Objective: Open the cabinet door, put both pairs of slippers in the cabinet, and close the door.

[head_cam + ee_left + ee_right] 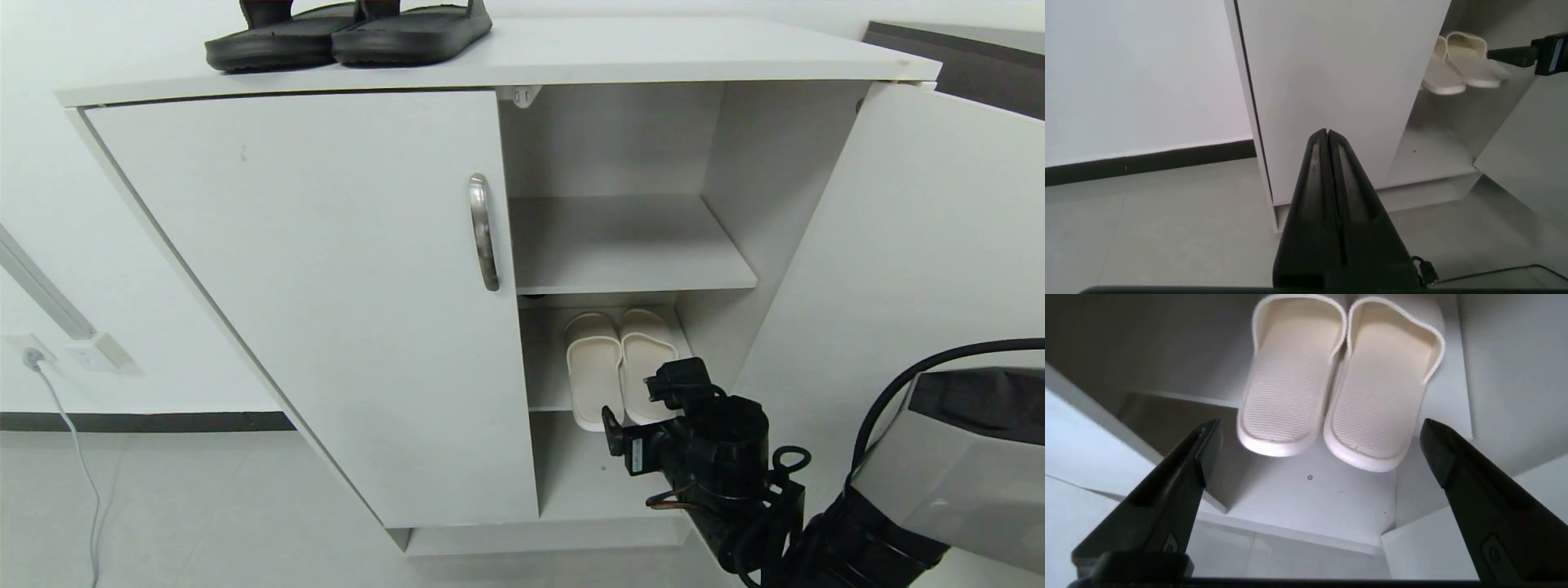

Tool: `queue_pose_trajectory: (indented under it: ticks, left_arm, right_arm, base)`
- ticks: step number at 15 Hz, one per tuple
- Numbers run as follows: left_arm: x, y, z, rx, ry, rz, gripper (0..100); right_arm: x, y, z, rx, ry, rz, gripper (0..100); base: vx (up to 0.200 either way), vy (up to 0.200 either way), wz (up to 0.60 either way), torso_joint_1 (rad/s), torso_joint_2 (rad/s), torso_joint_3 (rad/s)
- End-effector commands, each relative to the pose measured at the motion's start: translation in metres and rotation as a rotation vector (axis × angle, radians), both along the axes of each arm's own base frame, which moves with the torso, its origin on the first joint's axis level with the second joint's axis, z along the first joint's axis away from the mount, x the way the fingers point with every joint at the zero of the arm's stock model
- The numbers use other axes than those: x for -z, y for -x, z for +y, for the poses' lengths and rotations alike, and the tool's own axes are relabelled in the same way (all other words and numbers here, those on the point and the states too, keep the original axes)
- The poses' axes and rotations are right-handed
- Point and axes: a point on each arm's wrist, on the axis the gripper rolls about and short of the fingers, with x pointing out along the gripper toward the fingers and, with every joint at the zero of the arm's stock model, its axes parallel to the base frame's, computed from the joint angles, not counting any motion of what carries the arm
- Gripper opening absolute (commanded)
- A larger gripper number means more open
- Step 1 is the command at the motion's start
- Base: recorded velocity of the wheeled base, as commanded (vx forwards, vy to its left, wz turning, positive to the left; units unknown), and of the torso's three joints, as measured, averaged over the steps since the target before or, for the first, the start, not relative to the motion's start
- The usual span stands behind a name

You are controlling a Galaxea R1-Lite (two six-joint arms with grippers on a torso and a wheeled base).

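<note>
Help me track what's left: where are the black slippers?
Head view: the black slippers sit on the cabinet top, left end, above the closed left door.

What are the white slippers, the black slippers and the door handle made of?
White slippers: probably soft foam or rubber, matte, with fine ribbed footbeds.
Black slippers: likely the same kind of foam or rubber, matte, with thick chunky soles.
Door handle: looks like metal, brushed silver with a soft shine.
Only touching them would settle it.
</note>
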Motion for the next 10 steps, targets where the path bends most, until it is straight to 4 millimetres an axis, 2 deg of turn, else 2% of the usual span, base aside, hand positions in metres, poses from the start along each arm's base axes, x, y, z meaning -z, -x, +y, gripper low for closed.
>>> queue_pose_trajectory:
  ticks: [1,6,10]
  left_arm:
    - [0.0,-0.0001,0.0,0.0,0.0,0.002,0]
    - [0.0,-0.0001,0.0,0.0,0.0,0.002,0]
    - [0.0,-0.0001,0.0,0.0,0.0,0.002,0]
  right_arm:
    - [-0.0042,0.0032,0.0007,-0.008,-0.007,-0.007,100]
    - [-0.0027,0.006,0.0025,-0.017,-0.003,-0.003,100]
    - [-0.0009,0.0069,0.0007,-0.016,0.003,0.003,100]
  base:
    - [-0.2,0.0,0.0,0.007,0.0,0.007]
    - [-0.2,0.0,0.0,0.002,0.0,0.002]
    - [0.0,0.0,0.0,0.0,0.0,0.0]
